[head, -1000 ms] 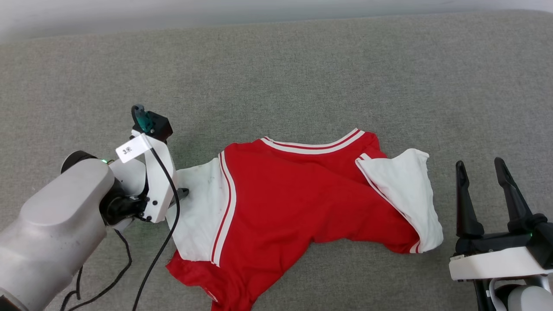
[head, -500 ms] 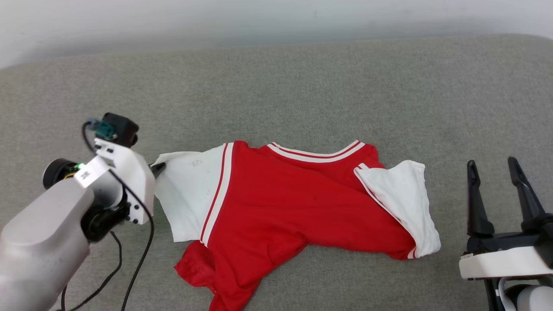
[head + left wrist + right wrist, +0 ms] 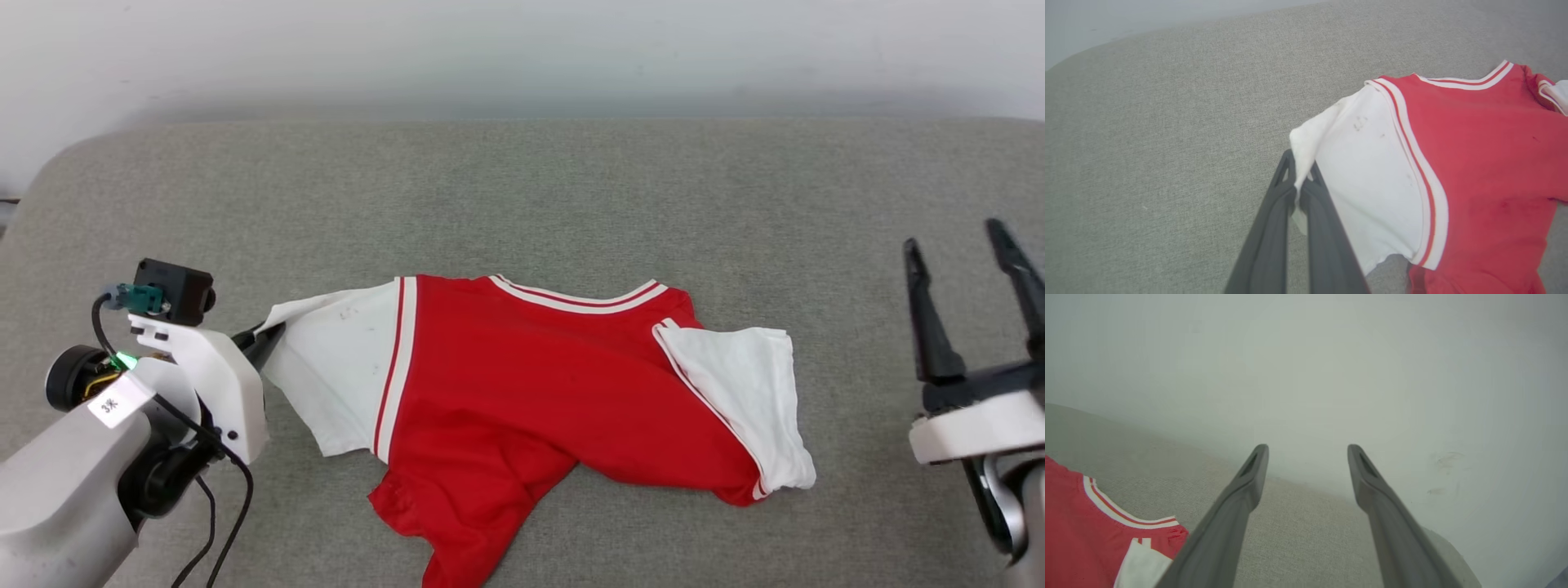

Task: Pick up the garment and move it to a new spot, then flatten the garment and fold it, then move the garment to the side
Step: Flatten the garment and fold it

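Pinching only the outer edge of the near white sleeve (image 3: 1363, 163), our left jaws are clenched on a thin fold of the garment (image 3: 531, 384), which lies spread but rumpled on the grey padded surface (image 3: 522, 188). We judge that this small bite could slip under a hard pull, and a one-sided drag would likely bunch the red body and worsen the twisted lower hem (image 3: 441, 523). Our right jaws stand released, well apart from the far sleeve (image 3: 735, 392). We find no container; the garment rests directly on the padding.
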You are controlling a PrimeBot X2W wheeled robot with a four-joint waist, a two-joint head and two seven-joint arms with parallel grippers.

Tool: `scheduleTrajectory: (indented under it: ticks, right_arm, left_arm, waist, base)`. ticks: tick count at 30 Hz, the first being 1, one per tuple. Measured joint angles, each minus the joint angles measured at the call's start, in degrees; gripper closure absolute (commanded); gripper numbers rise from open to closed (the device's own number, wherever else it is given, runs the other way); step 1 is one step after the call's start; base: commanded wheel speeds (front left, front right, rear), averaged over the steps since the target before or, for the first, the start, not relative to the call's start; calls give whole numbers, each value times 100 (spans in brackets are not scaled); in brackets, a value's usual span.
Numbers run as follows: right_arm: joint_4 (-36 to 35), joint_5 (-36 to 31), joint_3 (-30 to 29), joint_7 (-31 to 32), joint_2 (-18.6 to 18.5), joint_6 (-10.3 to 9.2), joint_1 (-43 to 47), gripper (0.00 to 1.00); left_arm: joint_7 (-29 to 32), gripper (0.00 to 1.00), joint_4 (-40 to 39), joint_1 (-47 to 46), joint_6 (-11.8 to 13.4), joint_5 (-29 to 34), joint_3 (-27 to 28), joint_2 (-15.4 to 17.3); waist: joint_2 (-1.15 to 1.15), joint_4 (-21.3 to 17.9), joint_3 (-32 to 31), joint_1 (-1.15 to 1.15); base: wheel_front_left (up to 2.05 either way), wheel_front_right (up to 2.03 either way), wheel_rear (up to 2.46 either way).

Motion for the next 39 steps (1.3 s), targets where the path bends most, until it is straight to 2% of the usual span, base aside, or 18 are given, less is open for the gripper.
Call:
scheduleTrajectory:
  ticks: [3, 7, 12, 17, 21, 26, 38, 39]
  right_arm:
    - [637, 245, 635, 73, -559, 1, -350, 0]
    - [1004, 912, 1772, 682, -1308, 0, -1137, 0]
    - [1206, 2261, 3327, 2051, -2084, 3, -1818, 0]
    - [1272, 3363, 4372, 3301, -2702, 1, -2399, 0]
    - [1394, 4073, 4903, 4077, -2907, 1, -2724, 0]
    - [1618, 4429, 5413, 4566, -2995, 1, -3126, 0]
    - [2488, 4620, 6344, 4431, -2654, -21, -3673, 0]
    - [2528, 4664, 6394, 4389, -2647, -33, -3693, 54]
  left_arm:
    - [-29, 100, -259, 75, 143, 14, -2, 51]
    - [-75, 100, -520, 92, 266, 91, -13, 74]
    - [-94, 100, -756, 74, 370, 198, -25, 55]
    - [-102, 100, -907, -41, 413, 285, -29, 32]
    - [-119, 100, -992, -106, 441, 342, -31, -10]
    - [-127, 100, -1078, -234, 449, 432, -33, -43]
    - [-218, 100, -1096, -423, 461, 557, -26, -140]
    - [-218, 100, -1082, -424, 455, 557, -27, -141]
  waist:
    - [0, 67, 5, 0]
    - [0, 121, 71, 0]
    - [0, 186, 200, 0]
    - [0, 255, 367, 0]
    - [0, 311, 514, 0]
    - [0, 388, 728, 0]
    - [0, 502, 1164, -1]
    - [0, 497, 1165, -1]
  base:
    - [0, 0, 0]
    - [0, 0, 0]
    - [0, 0, 0]
    - [0, 0, 0]
    - [0, 0, 0]
    - [0, 0, 0]
    - [0, 0, 0]
    - [0, 0, 0]
